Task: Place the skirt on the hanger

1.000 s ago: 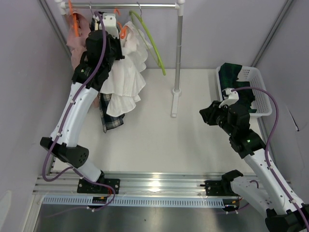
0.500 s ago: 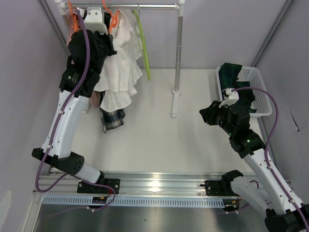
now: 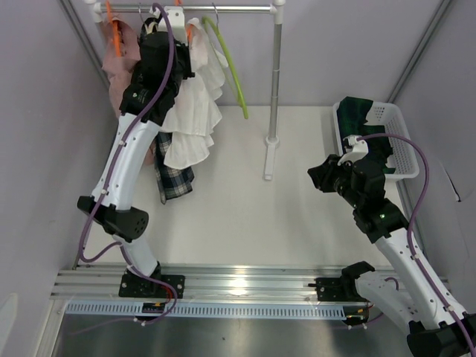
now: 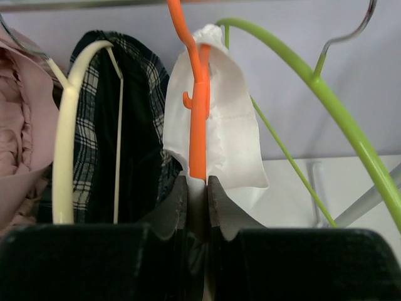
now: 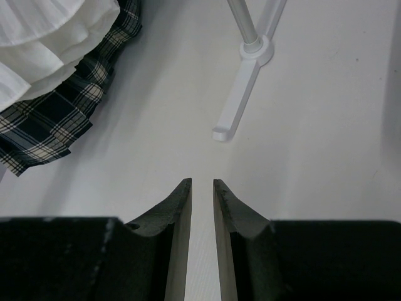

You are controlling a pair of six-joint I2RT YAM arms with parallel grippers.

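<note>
Left gripper (image 4: 197,184) clamped on orange hanger (image 4: 199,119) (white skirt (image 4: 235,138) draped), right gripper (image 5: 202,183) slightly apart, empty

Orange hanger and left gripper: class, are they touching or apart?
Touching. The left wrist view shows the orange hanger running down between the fingers of the left gripper, both pressed against its sides with no gap.

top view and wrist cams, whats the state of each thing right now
left gripper, shut on the orange hanger
orange hanger, upright near the rail, carrying the white skirt
white skirt, draped on the orange hanger, hanging down
green hanger, hooked on the rail, empty, tilted
plaid skirt, hanging on a cream hanger
right gripper, slightly open, empty, above the table
basket, holding dark green cloth
</note>
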